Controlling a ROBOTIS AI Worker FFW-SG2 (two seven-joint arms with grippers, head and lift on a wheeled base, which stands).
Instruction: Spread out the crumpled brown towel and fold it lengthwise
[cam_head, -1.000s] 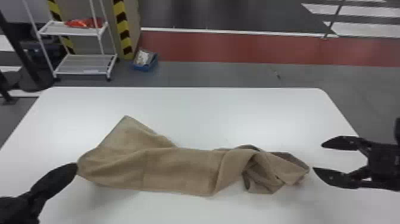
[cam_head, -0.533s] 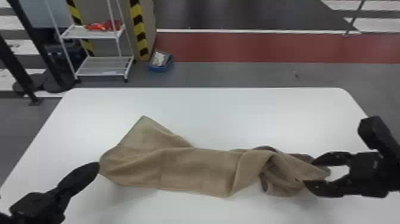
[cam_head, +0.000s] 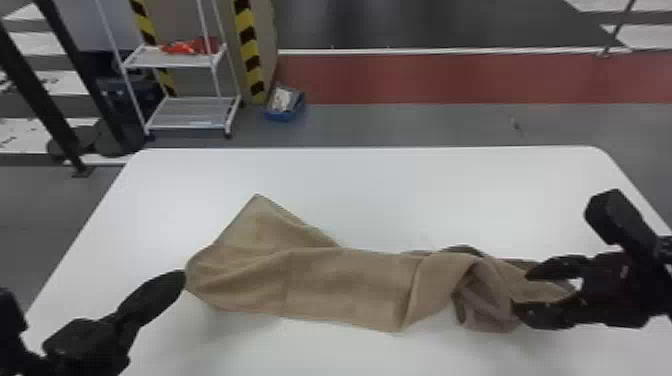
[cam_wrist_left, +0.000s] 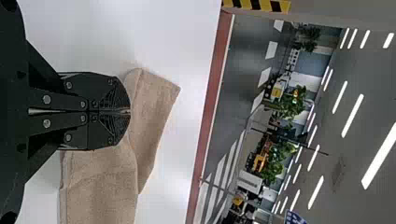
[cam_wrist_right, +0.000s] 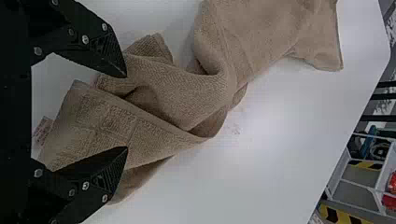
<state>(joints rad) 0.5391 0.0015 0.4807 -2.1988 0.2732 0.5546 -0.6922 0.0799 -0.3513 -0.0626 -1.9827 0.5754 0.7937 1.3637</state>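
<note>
Head view, brn towel (cam_head: 350, 285) bunched R, L tool (cam_head: 180, 278) pinching it, R tool (cam_head: 521, 291) spread

I've got the brown towel (cam_head: 350, 285) on the white table (cam_head: 380, 195), still crumpled: one long uneven strip, 9 to 3 o'clock, taking 12 as the table's far edge. From its left part, a flap runs out to a pointed corner at 10. Middle stretch reads fairly flat, light creases. The 3 o'clock end is bunched, twisted folds overlapping, darker in the hollows. I see ribbed bands in the weave there, plus a small pale tag (cam_wrist_right: 43, 130) at the edge.
</note>
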